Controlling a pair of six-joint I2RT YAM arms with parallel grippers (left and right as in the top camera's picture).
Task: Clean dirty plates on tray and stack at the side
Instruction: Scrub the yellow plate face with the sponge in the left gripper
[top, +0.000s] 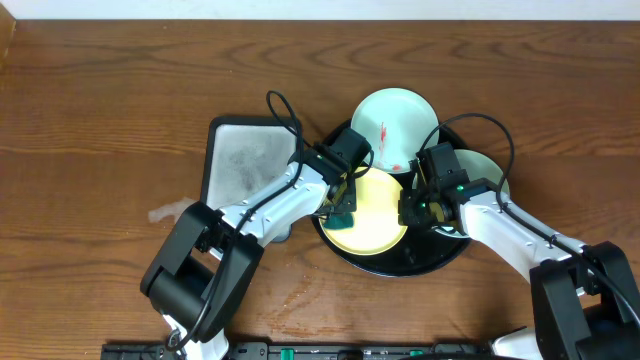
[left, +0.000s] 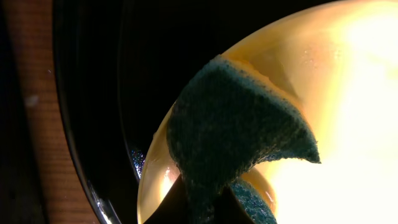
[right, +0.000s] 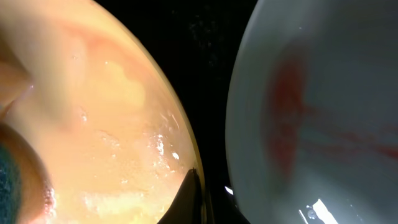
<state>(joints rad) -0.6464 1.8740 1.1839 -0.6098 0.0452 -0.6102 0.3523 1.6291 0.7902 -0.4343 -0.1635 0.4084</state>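
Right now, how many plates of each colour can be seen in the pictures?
Pale mint green plates: 2
Pale yellow plate: 1
Total: 3

Plates (top: 395, 120) crowd tray (top: 402, 269) — table (top: 100, 120) apparently open.

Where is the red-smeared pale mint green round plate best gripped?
Probably by its far rim, coming from the table's far side. The red-smeared pale mint green round plate is shallow and reaches past the rim of the round glossy black tray there, while its near edge is crowded by the pale yellow round plate.
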